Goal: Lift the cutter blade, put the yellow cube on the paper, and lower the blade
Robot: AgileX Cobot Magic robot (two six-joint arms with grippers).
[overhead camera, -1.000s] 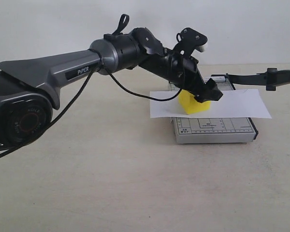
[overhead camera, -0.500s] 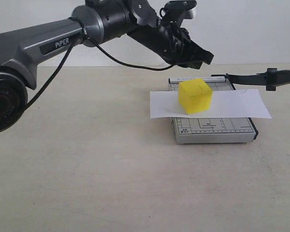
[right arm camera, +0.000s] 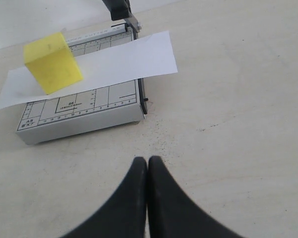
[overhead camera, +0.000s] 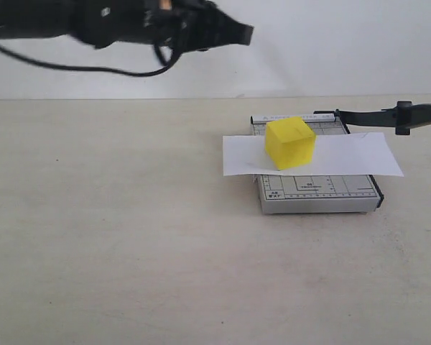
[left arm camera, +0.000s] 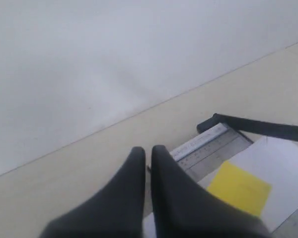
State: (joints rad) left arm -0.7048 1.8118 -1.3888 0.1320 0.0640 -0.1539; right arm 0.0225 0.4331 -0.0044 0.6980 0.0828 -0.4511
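Pale tabletop (overhead camera: 129, 237) under everything, white wall (overhead camera: 345, 43) behind. Left arm (overhead camera: 72, 21) high along the top edge of the exterior view, dark and motion-blurred, cut off at the left border, joints impossible to make out. Grey gridded cutter base (overhead camera: 316, 194) flat on the tabletop right of centre, its middle hidden beneath the paper (overhead camera: 352, 154). White sheet laid crosswise over the base, both ends overhanging. Cutter blade (overhead camera: 377, 116) raised off the base, hinged at the far corner, reaching rightward and cut by the frame edge, handle end out of sight; only a stub by the hinge visible in the right wrist view. Yellow cube (overhead camera: 290, 142) sitting on the paper above the base, toward the sheet's left end, clear of both pincers. Left pincer (left arm camera: 148, 151) well above and apart from the cube, clenched on nothing, a thin slit between the fingers; a mere blurred tip in the exterior view. Right pincer (right arm camera: 147, 161) over bare tabletop, apart from the base, fingers pressed together, empty.
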